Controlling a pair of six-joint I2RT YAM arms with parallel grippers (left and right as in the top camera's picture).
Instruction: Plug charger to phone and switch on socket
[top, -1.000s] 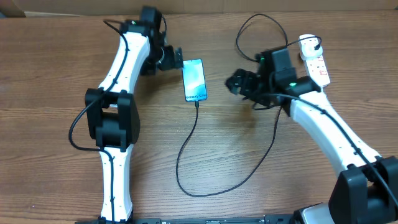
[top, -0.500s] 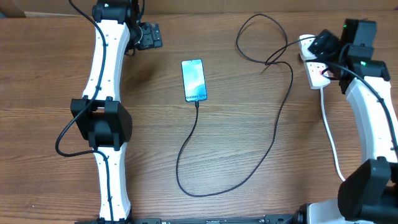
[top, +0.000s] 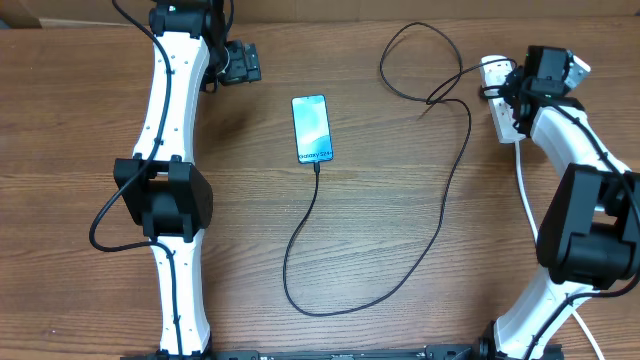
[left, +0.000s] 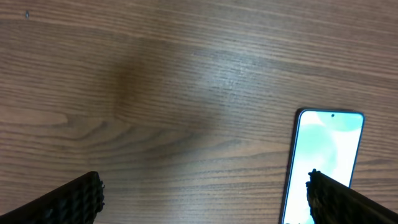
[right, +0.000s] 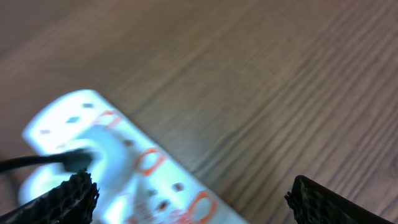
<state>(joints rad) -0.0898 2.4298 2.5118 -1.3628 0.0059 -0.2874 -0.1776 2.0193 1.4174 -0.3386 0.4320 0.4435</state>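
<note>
The phone lies flat in the middle of the table, screen lit, and shows at the right edge of the left wrist view. The black charger cable runs from the phone's bottom end in a long loop up to the white socket strip at the far right, where its plug sits. My right gripper hovers open right above the socket strip. My left gripper is open and empty at the back left, well away from the phone.
The strip's thick white cord runs down the right side toward the front edge. The bare wooden table surrounds everything.
My right arm swung from beside the phone over to the socket strip and now sits lower over it. My left arm pulled back from the phone to the back left.
</note>
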